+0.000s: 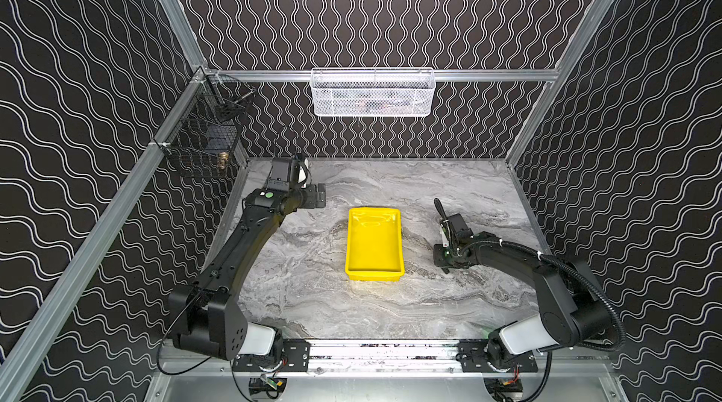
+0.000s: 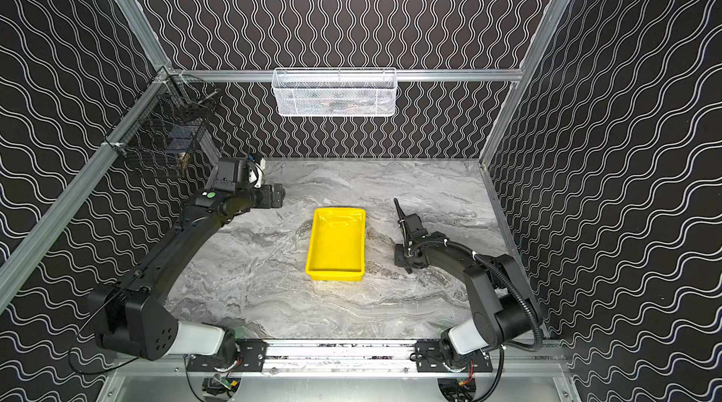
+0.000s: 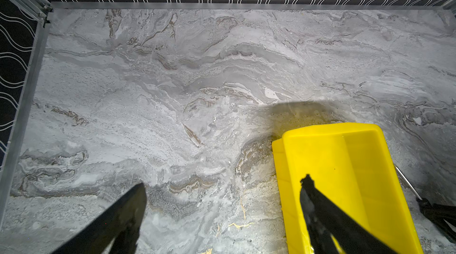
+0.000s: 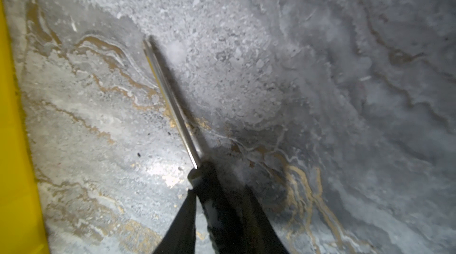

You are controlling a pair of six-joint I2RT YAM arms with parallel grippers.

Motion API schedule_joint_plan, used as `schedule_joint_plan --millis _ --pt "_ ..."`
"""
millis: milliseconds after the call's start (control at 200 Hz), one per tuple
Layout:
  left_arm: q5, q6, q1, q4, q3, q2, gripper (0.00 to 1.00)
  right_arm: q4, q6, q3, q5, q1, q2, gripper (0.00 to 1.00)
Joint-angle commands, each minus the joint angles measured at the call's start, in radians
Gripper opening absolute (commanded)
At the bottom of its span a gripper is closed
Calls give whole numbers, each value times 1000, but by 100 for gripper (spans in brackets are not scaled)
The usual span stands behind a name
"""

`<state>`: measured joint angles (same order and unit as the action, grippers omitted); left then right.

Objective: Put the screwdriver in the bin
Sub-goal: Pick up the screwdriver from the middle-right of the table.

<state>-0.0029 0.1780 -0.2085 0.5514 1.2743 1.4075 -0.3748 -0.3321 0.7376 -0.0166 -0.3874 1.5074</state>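
- Shallow rectangular bright yellow plastic bin (image 1: 374,243) at the middle of the grey marbled worktop (image 1: 390,302), nothing visible inside; seen in both top views (image 2: 336,242).
- Small screwdriver (image 4: 172,99) with black handle and thin metallic shaft, right of the bin, apart from it, shaft low over the worktop; whether the tip touches, impossible to tell.
- Right claw (image 4: 219,205) clamped on the screwdriver's black handle, one finger (image 4: 181,218) on each side, in the right wrist view.
- In a top view, right claw (image 1: 445,230) hidden under the wrist, right of the bin.
- Left claw (image 3: 223,191) spread wide, holding nothing, raised near the bin's far left corner; neither finger over the yellow interior.
- White mesh basket (image 1: 373,93) on the far wall; black wire basket (image 1: 203,138) on the left wall.
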Motion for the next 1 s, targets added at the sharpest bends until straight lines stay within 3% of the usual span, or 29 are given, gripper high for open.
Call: schedule_joint_plan --millis 0,591,996 --pt "3 -9 2 2 -1 4 99 -28 -23 -1 -10 -9 -1 32" --pt "7 -10 1 9 4 -2 99 5 -84 -45 -7 -30 -15 17" --pt "3 -8 2 8 1 -2 99 -38 -111 -43 -65 -79 -24 25"
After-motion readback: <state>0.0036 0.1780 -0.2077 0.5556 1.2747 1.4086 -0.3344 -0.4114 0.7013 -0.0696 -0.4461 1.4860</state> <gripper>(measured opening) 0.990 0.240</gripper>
